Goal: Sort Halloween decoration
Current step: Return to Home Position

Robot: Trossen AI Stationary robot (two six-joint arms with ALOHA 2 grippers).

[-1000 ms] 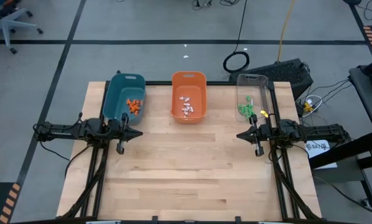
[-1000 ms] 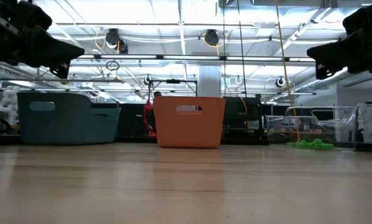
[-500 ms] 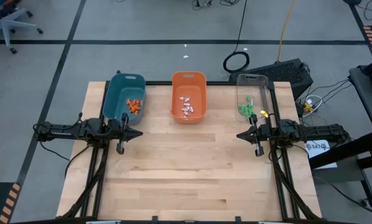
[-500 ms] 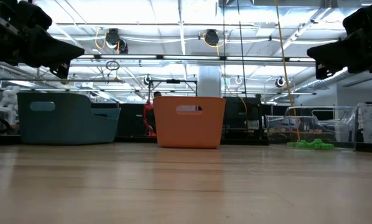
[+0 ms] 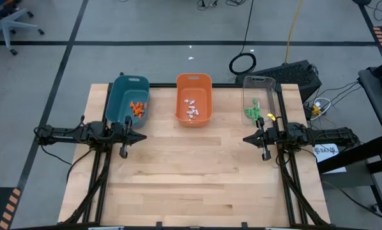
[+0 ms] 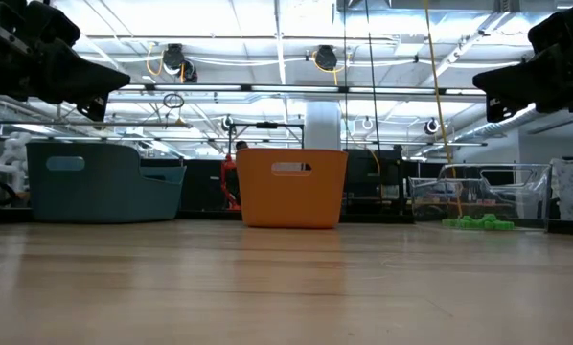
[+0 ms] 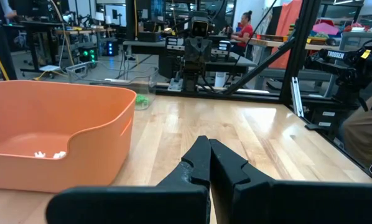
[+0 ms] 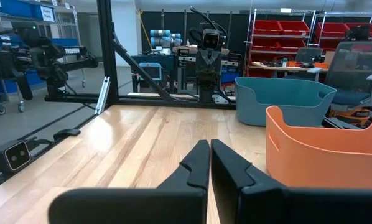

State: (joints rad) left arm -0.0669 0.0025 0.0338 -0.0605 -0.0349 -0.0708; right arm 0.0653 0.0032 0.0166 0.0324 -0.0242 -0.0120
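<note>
Nothing moved: left gripper (image 5: 140, 136) and right gripper (image 5: 246, 138) hover closed, well apart, near opposite table (image 5: 191, 182) edges.

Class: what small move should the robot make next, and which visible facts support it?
Probably just hold both arms parked. The left gripper and right gripper sit shut at opposite sides of the tabletop. The orange trinkets lie in the teal bin, white trinkets in the orange bin, green trinkets in the clear bin, and none shows loose outside.

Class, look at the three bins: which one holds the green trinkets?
The clear bin, nearest the right gripper; the teal bin holds orange trinkets; the orange bin holds white trinkets.
</note>
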